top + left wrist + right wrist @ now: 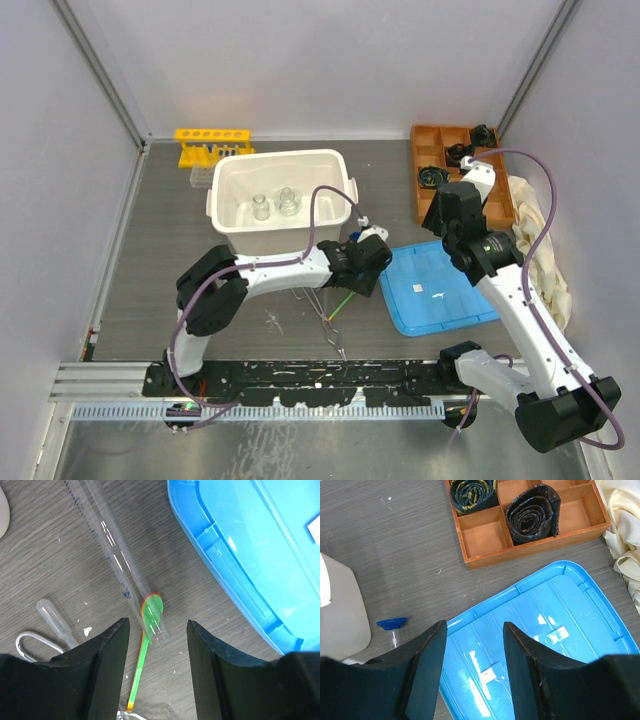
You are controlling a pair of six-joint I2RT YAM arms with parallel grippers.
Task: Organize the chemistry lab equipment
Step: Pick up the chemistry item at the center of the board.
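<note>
Left end effector (157,630) hangs open straight over the clear cylinder (120,565), which lies flat toward the near edge of the worktop (50,555), just beside the blue lid (250,555), mouth resting on the green spatula (141,657). Probably light, slick plastic, could be glass, can't tell, and it'll roll. I'd pinch mid-tube, gently. Right end effector (473,627) is open over that lid.

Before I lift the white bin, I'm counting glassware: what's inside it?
Two small glass flasks stand on the bin floor; its near wall hides the floor strip right behind it.
</note>
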